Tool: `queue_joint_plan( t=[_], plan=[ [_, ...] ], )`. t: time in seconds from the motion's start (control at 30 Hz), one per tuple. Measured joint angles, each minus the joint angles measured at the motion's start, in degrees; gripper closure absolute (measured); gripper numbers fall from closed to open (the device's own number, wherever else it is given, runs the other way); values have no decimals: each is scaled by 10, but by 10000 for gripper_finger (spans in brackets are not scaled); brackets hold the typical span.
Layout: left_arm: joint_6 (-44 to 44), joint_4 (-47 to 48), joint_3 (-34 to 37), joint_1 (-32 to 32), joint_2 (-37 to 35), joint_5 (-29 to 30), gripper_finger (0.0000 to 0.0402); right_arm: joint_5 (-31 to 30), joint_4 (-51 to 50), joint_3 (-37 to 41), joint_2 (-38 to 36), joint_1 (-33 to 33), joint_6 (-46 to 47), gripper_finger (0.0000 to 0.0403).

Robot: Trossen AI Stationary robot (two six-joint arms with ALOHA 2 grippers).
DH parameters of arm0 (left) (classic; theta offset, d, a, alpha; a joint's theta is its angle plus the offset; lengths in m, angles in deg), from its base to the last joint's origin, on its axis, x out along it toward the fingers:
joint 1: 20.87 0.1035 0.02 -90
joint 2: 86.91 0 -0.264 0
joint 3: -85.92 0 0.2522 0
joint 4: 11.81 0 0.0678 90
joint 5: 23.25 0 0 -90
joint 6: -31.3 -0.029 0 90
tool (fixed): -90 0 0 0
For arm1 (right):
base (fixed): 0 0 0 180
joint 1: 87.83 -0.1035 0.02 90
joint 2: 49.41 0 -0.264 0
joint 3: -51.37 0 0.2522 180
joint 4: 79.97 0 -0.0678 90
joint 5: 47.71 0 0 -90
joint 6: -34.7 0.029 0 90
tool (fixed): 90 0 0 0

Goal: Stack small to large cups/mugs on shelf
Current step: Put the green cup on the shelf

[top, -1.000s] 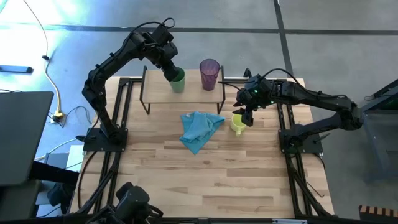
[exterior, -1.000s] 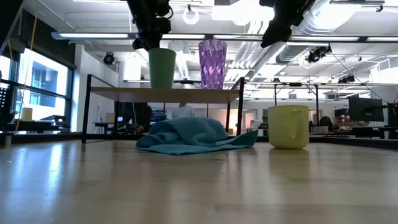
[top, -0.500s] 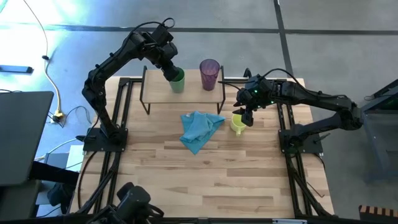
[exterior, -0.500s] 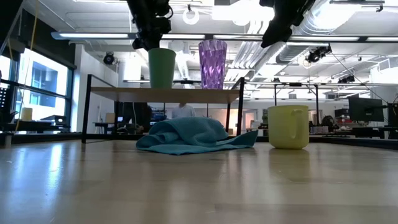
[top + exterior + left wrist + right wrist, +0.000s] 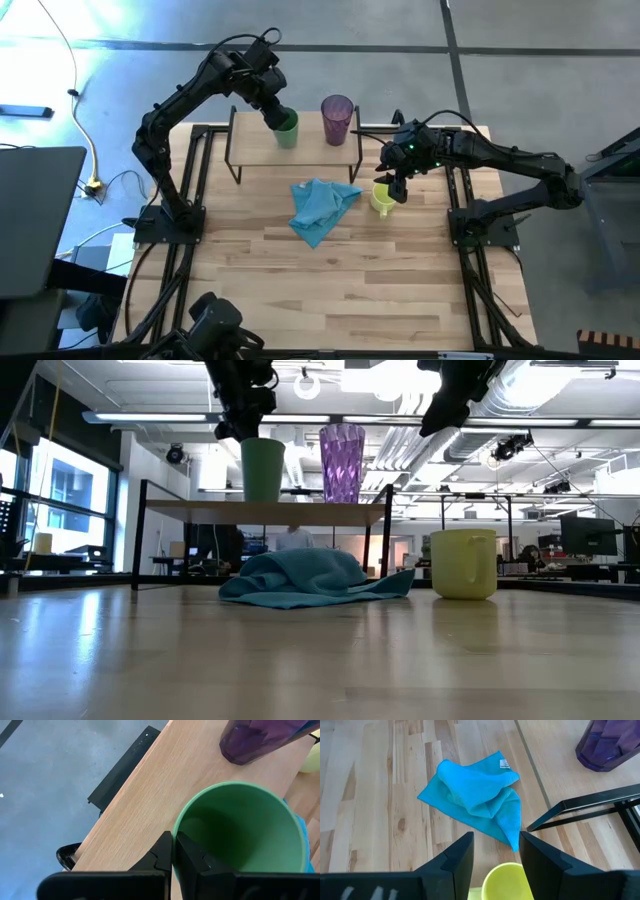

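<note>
- Nearest, the cloth (image 5: 320,208) lies on the desk (image 5: 330,290).
- Beside it, the right end effector (image 5: 398,184) hangs released above the yellow mug (image 5: 382,198); descend straight, straddling its rim.
- Farther, the left end effector (image 5: 277,120) pinches the green cup (image 5: 287,130) wall on the shelf (image 5: 310,148), beside the tumbler (image 5: 337,119).
</note>
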Motion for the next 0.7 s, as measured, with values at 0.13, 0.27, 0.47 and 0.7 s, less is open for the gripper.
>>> queue_joint_plan(
  t=[0.13,0.27,0.47,0.7],
  plan=[
    [0,1,0,0,0,0,401,0,0,0,0,0,0,253],
    [0,0,0,0,0,0,401,0,0,0,0,0,0,253],
    [0,1,0,0,0,-1,401,0,0,0,0,0,0,253],
    [0,-6,0,0,-1,-13,401,0,0,0,0,0,0,253]
  ],
)
